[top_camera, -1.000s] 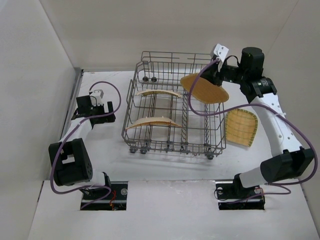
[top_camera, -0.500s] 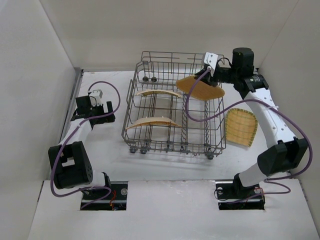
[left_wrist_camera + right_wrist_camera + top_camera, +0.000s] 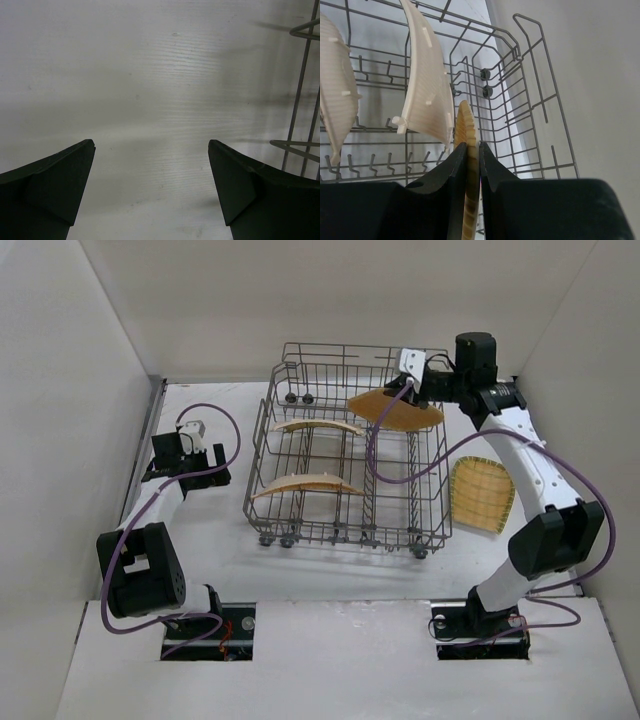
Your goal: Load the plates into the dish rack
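A spare plate [image 3: 482,493] lies on the desk [image 3: 230,550] by its right edge; my left claw [image 3: 150,150] rests spread near the left edge. Over the far right corner of the dish rack [image 3: 345,530] my right claw [image 3: 472,150] pinches a third plate [image 3: 395,410]; next it should go down edge-on into a free slot

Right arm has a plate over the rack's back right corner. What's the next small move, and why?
Probably lower the right gripper so the held plate slips into the right side of the rack. The gripper is shut on that plate, which hangs tilted above the rack, not seated. That side holds no plate; the rear-left plate and front-left plate stand in the left rows.
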Tool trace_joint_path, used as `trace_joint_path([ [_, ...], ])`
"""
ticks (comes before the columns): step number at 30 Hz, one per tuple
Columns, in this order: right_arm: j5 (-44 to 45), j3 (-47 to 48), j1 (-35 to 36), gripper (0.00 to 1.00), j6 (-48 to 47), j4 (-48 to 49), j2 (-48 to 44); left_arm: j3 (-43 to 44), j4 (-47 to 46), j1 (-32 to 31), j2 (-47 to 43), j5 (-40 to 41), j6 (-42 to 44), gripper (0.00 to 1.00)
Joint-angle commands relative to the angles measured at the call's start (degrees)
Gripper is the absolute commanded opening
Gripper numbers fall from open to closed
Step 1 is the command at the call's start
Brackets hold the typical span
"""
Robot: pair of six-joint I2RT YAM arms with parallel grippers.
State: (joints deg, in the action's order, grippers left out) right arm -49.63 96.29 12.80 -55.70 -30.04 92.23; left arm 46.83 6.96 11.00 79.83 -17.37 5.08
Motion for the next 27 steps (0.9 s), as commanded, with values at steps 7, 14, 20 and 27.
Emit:
trace_joint_path([
  [7,-4.0,4.8,0.4,0.00,-6.5,3.4,0.6,1.5,0.2,0.6,0.9,0.1,-0.7,1.00],
  [14,-5.5,8.2,0.4,0.00,-9.0,1.0,2.0,1.7,0.2,0.4,1.6,0.1,-0.7,1.00],
  [20,-6.8,8.9,0.4,0.00,-13.0,-3.3,3.0,2.6,0.2,0.3,2.2,0.4,-0.8,1.00],
  [27,-7.9,7.2,0.2,0.00,-18.0,-9.2,2.9,4.9,1.2,0.6,3.1,0.4,-0.8,1.00],
])
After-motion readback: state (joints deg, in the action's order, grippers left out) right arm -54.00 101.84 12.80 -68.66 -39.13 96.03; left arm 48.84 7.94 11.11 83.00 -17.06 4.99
